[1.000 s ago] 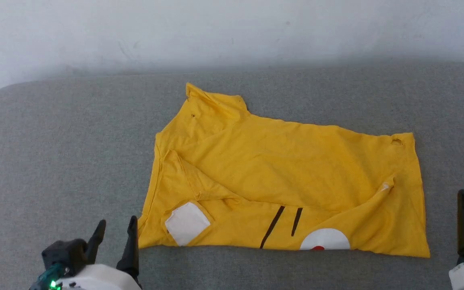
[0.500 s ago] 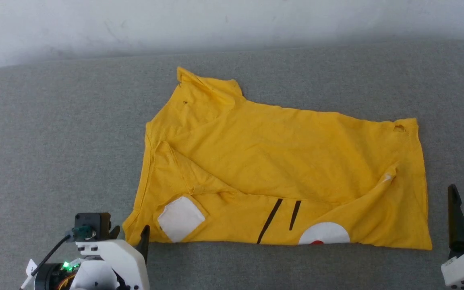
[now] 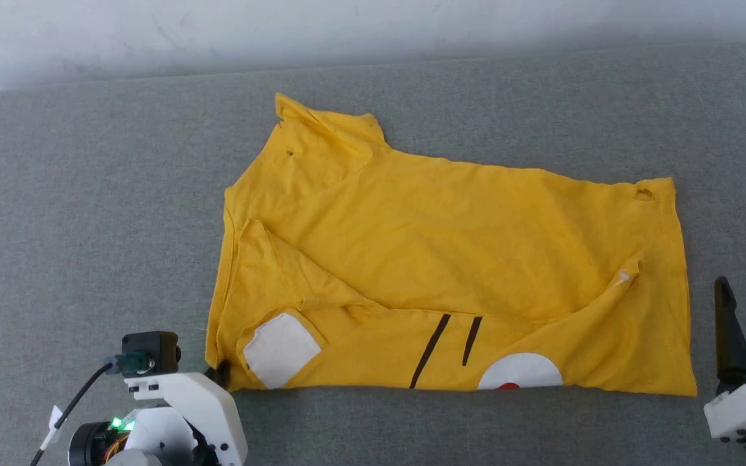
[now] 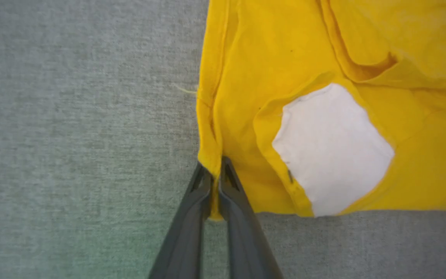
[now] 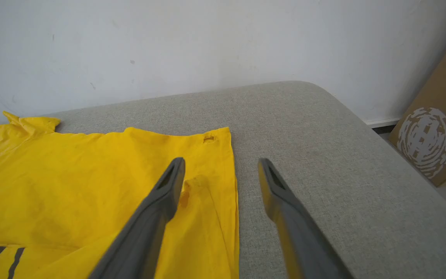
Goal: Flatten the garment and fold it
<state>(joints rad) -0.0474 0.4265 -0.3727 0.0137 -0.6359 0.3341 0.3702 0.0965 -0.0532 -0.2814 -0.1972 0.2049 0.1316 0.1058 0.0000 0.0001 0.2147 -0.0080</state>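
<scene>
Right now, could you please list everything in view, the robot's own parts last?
garment: one, bright yellow, partly folded on the padded surface
white patch: one, white, near the garment's left front corner
black stripes: two, black, near the garment's front edge
white circle: one, red-dotted, at the garment's front edge
padded surface: one, grey, under the garment
wall: one, white, behind the surface
cardboard: one, brown with white print, past the surface's right end
left gripper: one, dark, shut on the garment's near left corner
right gripper: one, dark, open, at the garment's right edge
</scene>
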